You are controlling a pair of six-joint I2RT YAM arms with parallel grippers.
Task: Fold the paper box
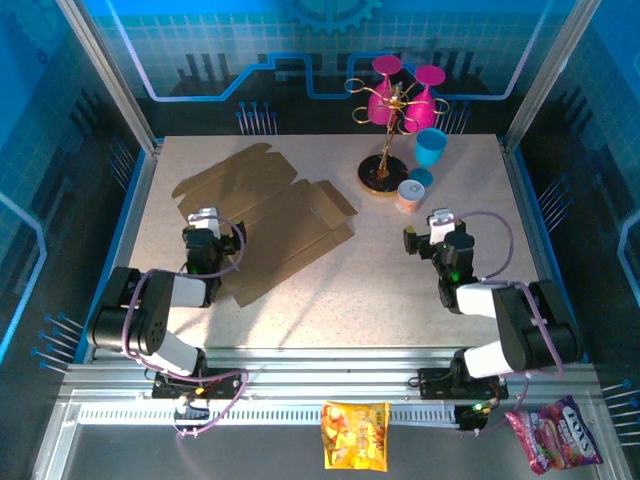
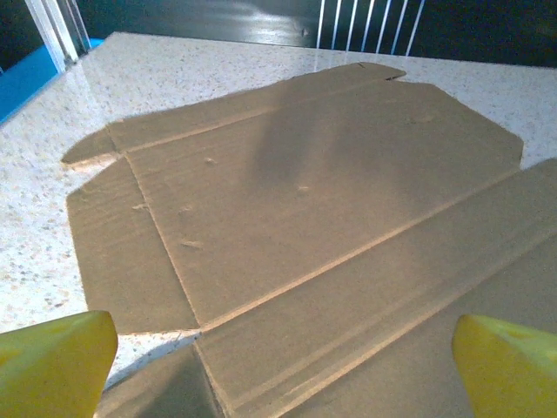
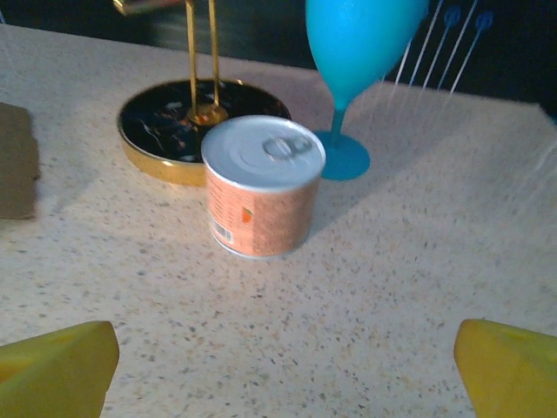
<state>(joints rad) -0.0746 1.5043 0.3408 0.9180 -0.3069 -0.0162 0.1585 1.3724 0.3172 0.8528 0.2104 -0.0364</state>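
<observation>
The paper box (image 1: 265, 218) is a brown die-cut cardboard sheet lying flat and unfolded on the left half of the table, creases and flaps showing (image 2: 313, 218). My left gripper (image 1: 207, 222) hovers over its near-left edge, open, yellow fingertips (image 2: 57, 361) wide apart with only cardboard below them. My right gripper (image 1: 437, 222) sits on the right side of the table, open and empty, its fingertips (image 3: 509, 366) apart above bare tabletop; a corner of the box (image 3: 17, 161) shows at the left edge of that view.
An orange can (image 1: 410, 195) (image 3: 263, 185) stands just ahead of the right gripper. Behind it are a blue goblet (image 1: 431, 150) (image 3: 352, 70) and a gold stand with black base (image 1: 382, 172) (image 3: 170, 126) carrying pink goblets (image 1: 405, 85). Snack bags (image 1: 355, 435) lie off the table's front.
</observation>
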